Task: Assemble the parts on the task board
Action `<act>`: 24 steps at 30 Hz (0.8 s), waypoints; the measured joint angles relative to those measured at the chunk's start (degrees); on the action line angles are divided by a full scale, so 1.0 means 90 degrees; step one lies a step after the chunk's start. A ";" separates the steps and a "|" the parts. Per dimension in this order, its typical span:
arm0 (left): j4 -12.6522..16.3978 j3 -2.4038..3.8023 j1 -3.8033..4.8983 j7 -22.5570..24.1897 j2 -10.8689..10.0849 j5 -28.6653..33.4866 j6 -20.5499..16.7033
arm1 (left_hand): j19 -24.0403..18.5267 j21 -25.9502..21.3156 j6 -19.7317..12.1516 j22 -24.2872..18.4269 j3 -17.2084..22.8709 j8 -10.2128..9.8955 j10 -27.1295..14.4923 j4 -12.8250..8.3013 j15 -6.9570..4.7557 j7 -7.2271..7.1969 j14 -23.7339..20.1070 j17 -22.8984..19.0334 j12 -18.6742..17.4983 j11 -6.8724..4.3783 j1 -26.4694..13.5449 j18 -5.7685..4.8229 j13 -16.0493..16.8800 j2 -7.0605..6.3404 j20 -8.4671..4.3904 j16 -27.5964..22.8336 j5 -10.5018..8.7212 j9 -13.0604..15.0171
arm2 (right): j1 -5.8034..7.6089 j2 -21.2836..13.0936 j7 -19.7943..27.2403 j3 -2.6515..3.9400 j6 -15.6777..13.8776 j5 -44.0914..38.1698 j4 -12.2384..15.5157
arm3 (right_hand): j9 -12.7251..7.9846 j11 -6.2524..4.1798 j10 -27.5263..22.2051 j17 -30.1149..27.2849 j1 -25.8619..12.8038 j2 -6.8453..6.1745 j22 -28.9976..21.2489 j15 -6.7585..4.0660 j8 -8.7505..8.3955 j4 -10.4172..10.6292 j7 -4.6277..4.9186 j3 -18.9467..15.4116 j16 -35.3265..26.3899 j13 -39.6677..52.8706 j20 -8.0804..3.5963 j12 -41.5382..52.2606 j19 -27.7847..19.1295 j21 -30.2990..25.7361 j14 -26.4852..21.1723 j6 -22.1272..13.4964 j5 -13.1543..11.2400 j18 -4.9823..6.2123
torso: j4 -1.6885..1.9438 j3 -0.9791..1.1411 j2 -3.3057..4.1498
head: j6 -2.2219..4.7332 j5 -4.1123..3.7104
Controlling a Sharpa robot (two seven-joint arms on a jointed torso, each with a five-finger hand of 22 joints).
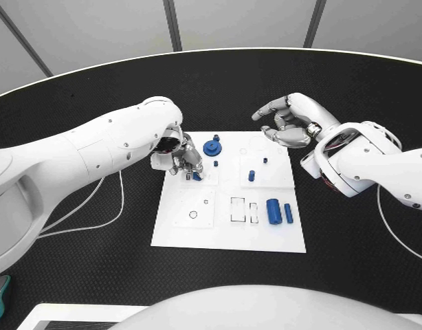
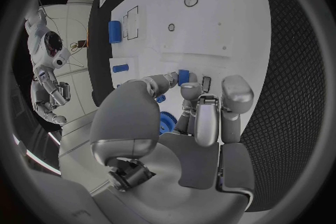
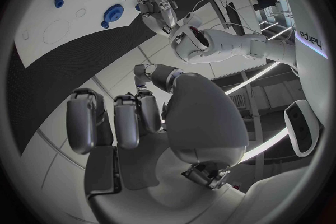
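At the board's upper left corner, the left hand (image 1: 179,157) pinches a small blue peg (image 1: 196,176) just above the white board (image 1: 226,234). A blue gear (image 1: 211,146) sits beside it. The right hand (image 1: 289,120) hovers past the far edge, fingers curled, holding nothing. Two blue cylinders (image 1: 278,210) lie near the right side.

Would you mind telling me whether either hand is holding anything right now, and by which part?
The left hand pinches a small blue part by its end, low over the task board. The right hand holds nothing.
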 measured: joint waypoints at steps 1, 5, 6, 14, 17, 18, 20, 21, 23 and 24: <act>0.0001 0.0000 0.0000 0.0000 0.0005 -0.0018 -0.0014 | 0.0000 0.0000 0.0001 0.0000 0.0000 0.0001 0.0010 0.0000 0.0000 0.0000 0.0000 0.0000 0.0000 0.0009 0.0000 0.0000 0.0000 0.0000 0.0000 0.0000 0.0000 0.0000 | 0.0000 0.0000 0.0000 0.0000 0.0001 0.0000 0.0001 | 0.0000 0.0000 0.0000 0.0000 0.0000 0.0000 0.0000 0.0000 0.0000 0.0000 0.0000 0.0000 0.0000 0.0000 0.0000 0.0000 0.0000 0.0000 0.0000 0.0000 0.0000 0.0000 | 0.0000 0.0000 0.0001 | 0.0001 0.0000; -0.0009 0.0000 0.0000 0.0000 0.0031 -0.0079 -0.0069 | 0.0000 0.0000 0.0006 0.0000 0.0000 0.0022 0.0022 0.0000 0.0000 0.0000 0.0000 0.0000 0.0000 0.0020 0.0000 0.0000 0.0017 0.0000 0.0000 0.0000 -0.0004 0.0010 | 0.0000 0.0000 0.0000 0.0000 0.0002 0.0000 0.0005 | 0.0000 0.0000 0.0000 0.0000 0.0000 0.0000 0.0000 0.0000 0.0000 0.0000 0.0000 0.0000 0.0000 0.0000 0.0000 0.0000 0.0000 0.0000 0.0000 0.0000 0.0000 0.0000 | 0.0000 0.0000 0.0005 | 0.0004 -0.0007; -0.0014 0.0000 0.0000 0.0000 0.0036 -0.0085 -0.0077 | 0.0000 0.0000 0.0016 0.0000 0.0000 0.0024 0.0023 0.0000 0.0000 -0.0007 0.0000 0.0000 0.0000 0.0020 0.0000 0.0000 0.0017 0.0000 0.0000 0.0000 -0.0005 0.0010 | 0.0000 0.0000 0.0000 0.0000 0.0002 0.0000 0.0007 | 0.0000 0.0000 0.0000 0.0000 0.0000 0.0000 0.0000 0.0000 0.0000 0.0000 0.0000 0.0000 0.0000 0.0000 0.0000 0.0000 0.0000 0.0000 0.0000 0.0000 0.0000 0.0000 | 0.0000 0.0001 0.0005 | 0.0001 -0.0008; -0.0064 -0.0001 -0.0001 0.0000 0.0093 -0.0166 -0.0132 | 0.0000 0.0000 0.0061 -0.0001 -0.0001 0.0046 0.0057 -0.0001 0.0000 0.0013 0.0000 0.0000 0.0000 0.0035 0.0002 0.0000 0.0016 -0.0002 0.0000 0.0000 -0.0025 0.0065 | 0.0000 -0.0008 -0.0006 0.0000 0.0003 0.0000 0.0018 | 0.0001 0.0000 0.0000 0.0000 0.0000 0.0000 0.0000 0.0000 0.0000 0.0000 0.0000 0.0000 0.0000 -0.0001 0.0000 0.0000 0.0000 0.0000 0.0000 0.0000 0.0000 0.0000 | 0.0001 0.0002 0.0006 | -0.0013 -0.0018; -0.0071 -0.0001 -0.0001 0.0000 0.0109 -0.0185 -0.0131 | 0.0000 0.0000 0.0060 0.0003 -0.0001 0.0051 0.0067 -0.0001 0.0000 0.0013 0.0000 0.0000 0.0000 0.0045 -0.0010 0.0000 0.0016 0.0010 0.0000 0.0000 -0.0027 0.0101 | 0.0000 -0.0009 -0.0007 0.0000 0.0003 0.0000 0.0022 | 0.0001 0.0000 0.0000 0.0000 0.0000 0.0000 0.0000 0.0000 0.0000 0.0000 0.0000 0.0000 0.0000 -0.0001 0.0000 0.0000 0.0000 0.0000 0.0000 0.0000 0.0000 0.0000 | 0.0001 0.0003 0.0005 | -0.0016 -0.0018; -0.0070 -0.0001 -0.0002 0.0000 0.0112 -0.0193 -0.0134 | 0.0000 0.0000 0.0060 0.0003 -0.0001 0.0054 0.0068 -0.0001 0.0000 0.0013 0.0000 0.0000 0.0000 0.0046 -0.0015 0.0000 0.0016 0.0015 0.0000 0.0000 -0.0027 0.0104 | 0.0000 -0.0010 -0.0008 0.0000 0.0003 0.0000 0.0023 | 0.0001 0.0000 0.0000 0.0000 0.0000 0.0000 0.0000 0.0000 0.0000 0.0000 0.0000 0.0000 0.0000 -0.0001 0.0000 0.0000 0.0000 0.0000 0.0000 0.0000 0.0000 0.0000 | 0.0001 0.0004 0.0005 | -0.0019 -0.0020; -0.0068 -0.0001 -0.0002 0.0000 0.0114 -0.0201 -0.0140 | 0.0000 0.0000 0.0059 0.0010 -0.0001 0.0057 0.0073 -0.0001 0.0000 0.0012 0.0000 0.0000 0.0001 0.0051 -0.0027 0.0000 0.0016 0.0027 0.0000 0.0000 -0.0030 0.0109 | 0.0000 -0.0011 -0.0009 0.0000 0.0003 0.0000 0.0023 | 0.0001 0.0000 0.0000 0.0000 0.0000 0.0000 0.0000 0.0000 0.0000 0.0000 0.0000 0.0000 0.0000 -0.0001 0.0000 0.0000 0.0000 0.0000 0.0000 0.0000 0.0000 0.0000 | 0.0001 0.0004 0.0005 | -0.0023 -0.0024; -0.0068 -0.0001 -0.0002 0.0000 0.0115 -0.0205 -0.0144 | 0.0000 0.0000 0.0059 0.0010 -0.0001 0.0063 0.0077 -0.0001 0.0000 0.0013 0.0000 0.0000 0.0007 0.0056 -0.0039 0.0000 0.0016 0.0039 0.0000 0.0000 -0.0031 0.0114 | 0.0000 -0.0011 -0.0009 0.0000 0.0002 0.0000 0.0023 | 0.0001 0.0000 0.0000 0.0000 0.0000 0.0000 0.0000 0.0000 0.0000 0.0000 0.0000 0.0000 0.0000 -0.0001 0.0000 0.0000 0.0000 0.0000 0.0000 0.0000 0.0000 0.0000 | 0.0001 0.0003 0.0005 | -0.0024 -0.0024; -0.0067 -0.0001 -0.0002 0.0000 0.0115 -0.0210 -0.0149 | 0.0000 0.0000 0.0059 0.0010 -0.0001 0.0070 0.0078 -0.0001 0.0000 0.0013 0.0000 0.0000 0.0030 0.0056 -0.0064 0.0000 0.0016 0.0061 0.0000 0.0000 -0.0040 0.0125 | 0.0000 -0.0012 -0.0009 0.0000 0.0002 0.0000 0.0023 | 0.0001 0.0000 0.0000 0.0000 0.0000 0.0000 0.0000 0.0000 0.0000 0.0000 0.0000 0.0000 0.0000 -0.0001 0.0000 0.0000 0.0000 0.0000 0.0000 0.0000 0.0000 0.0000 | -0.0001 0.0004 0.0002 | -0.0026 -0.0025; -0.0066 -0.0001 -0.0002 0.0000 0.0113 -0.0211 -0.0153 | 0.0000 0.0000 0.0059 0.0010 -0.0001 0.0073 0.0077 -0.0001 0.0000 0.0013 0.0000 0.0000 0.0030 0.0055 -0.0083 0.0000 0.0016 0.0058 0.0000 0.0000 -0.0039 0.0145 | 0.0000 -0.0012 -0.0009 0.0000 0.0001 0.0000 0.0022 | 0.0001 0.0000 0.0000 0.0000 0.0000 0.0000 0.0000 0.0000 0.0000 0.0000 0.0000 0.0000 0.0000 -0.0001 0.0000 0.0000 0.0000 0.0000 0.0000 0.0000 0.0000 0.0000 | -0.0002 0.0004 0.0001 | -0.0026 -0.0026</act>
